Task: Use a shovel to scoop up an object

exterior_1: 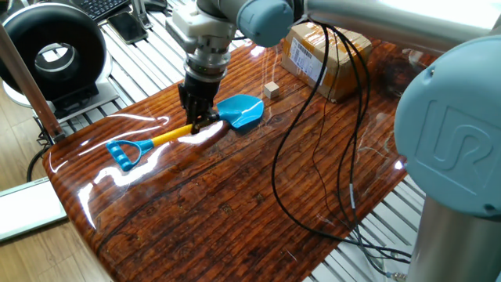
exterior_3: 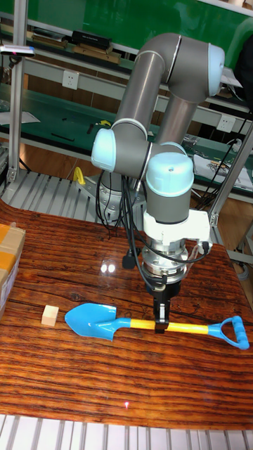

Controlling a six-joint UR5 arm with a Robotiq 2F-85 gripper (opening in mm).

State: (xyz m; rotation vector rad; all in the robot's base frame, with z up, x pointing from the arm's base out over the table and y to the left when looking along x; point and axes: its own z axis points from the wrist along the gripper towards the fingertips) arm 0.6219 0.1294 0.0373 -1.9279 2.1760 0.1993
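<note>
The shovel [exterior_1: 239,111] [exterior_3: 95,321] lies low over the wooden table, with a blue blade, a yellow shaft and a blue D handle [exterior_1: 123,153] [exterior_3: 235,332]. My gripper [exterior_1: 196,123] [exterior_3: 161,322] points straight down and is shut on the shovel's yellow shaft just behind the blade. The object, a tiny tan wooden cube [exterior_1: 271,89] [exterior_3: 49,316], rests on the table a short way beyond the blade tip, apart from it.
A large brown cardboard box [exterior_1: 325,56] [exterior_3: 10,264] stands at the table's far edge behind the cube. Black cables [exterior_1: 313,157] hang from the arm over the table's middle. A black round device [exterior_1: 53,55] sits off the table at left.
</note>
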